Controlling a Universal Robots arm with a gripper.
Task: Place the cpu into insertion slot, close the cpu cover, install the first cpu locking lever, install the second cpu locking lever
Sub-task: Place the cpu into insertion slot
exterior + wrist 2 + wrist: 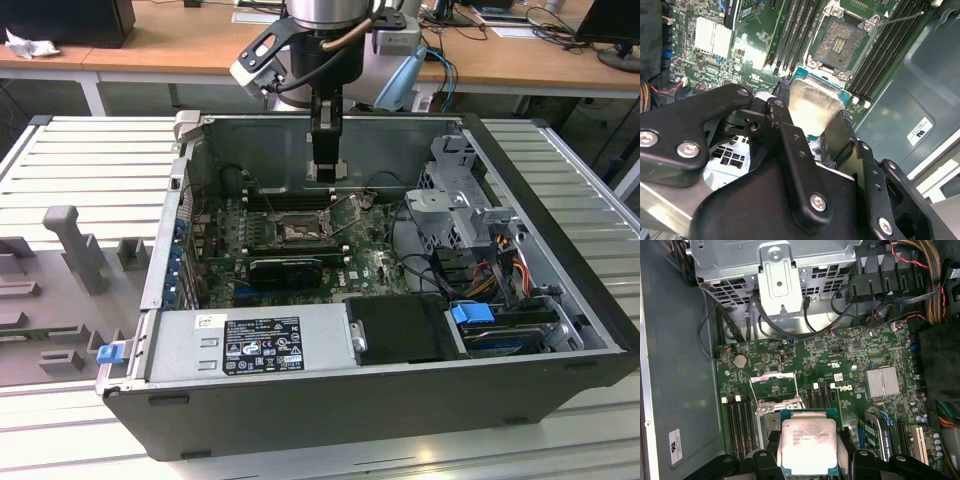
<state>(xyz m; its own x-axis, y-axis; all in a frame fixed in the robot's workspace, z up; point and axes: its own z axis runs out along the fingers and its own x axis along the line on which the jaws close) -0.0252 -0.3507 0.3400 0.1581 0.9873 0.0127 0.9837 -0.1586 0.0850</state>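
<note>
The chip (807, 445) is pinched by its edges in the end effector (326, 170), so its underside is left free for seating. It is held flat above the green board (855, 355), just beside the open socket (840, 45), not yet in it.

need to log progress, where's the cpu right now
In both wrist views the cpu is clamped in the tool, above the green motherboard and just beside the open insertion slot, not in it.
</note>
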